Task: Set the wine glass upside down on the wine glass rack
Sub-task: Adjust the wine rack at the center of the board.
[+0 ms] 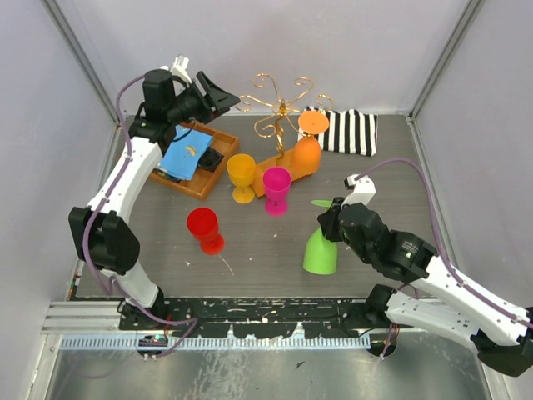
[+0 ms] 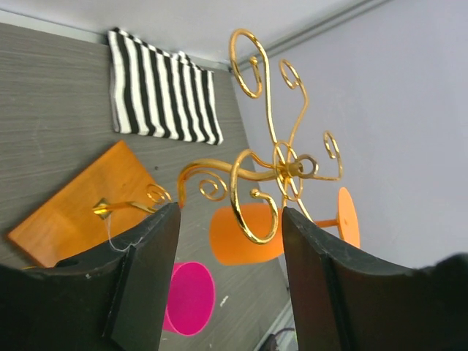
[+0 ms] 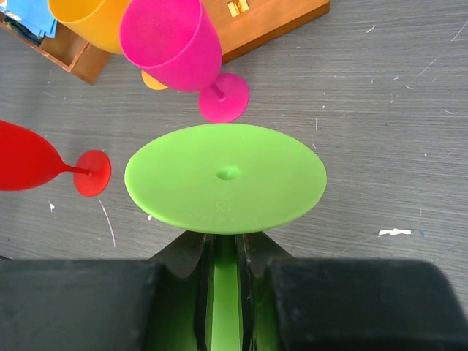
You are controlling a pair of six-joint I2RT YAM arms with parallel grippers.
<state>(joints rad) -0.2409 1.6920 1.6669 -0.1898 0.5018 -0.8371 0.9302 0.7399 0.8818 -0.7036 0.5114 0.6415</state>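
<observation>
Bearing is what we are weighing first: the thin gold wire wine glass rack (image 1: 279, 104) with curled scroll arms, on its flat orange-brown wooden base (image 2: 80, 205), is standing farther out on the table and to the left of our right gripper (image 1: 333, 223). The upright magenta plastic glass (image 1: 276, 190) is sitting between the two. We are clamping the right gripper's fingers narrowly on the stem of the lime-green plastic wine glass (image 1: 321, 250), just behind its round foot. The glass is already lying inverted, its long axis running steeply from the bowl mouth low by the table up to the foot; we are not able to tell whether the rim is touching the table. An orange plastic glass (image 1: 306, 156) is hanging bowl-down on the rack's right side, so we are judging that a free scroll must be picked. Our left gripper (image 1: 218, 93) is hovering just beside the rack, nearer than the right, jaws partly spread and holding nothing.
</observation>
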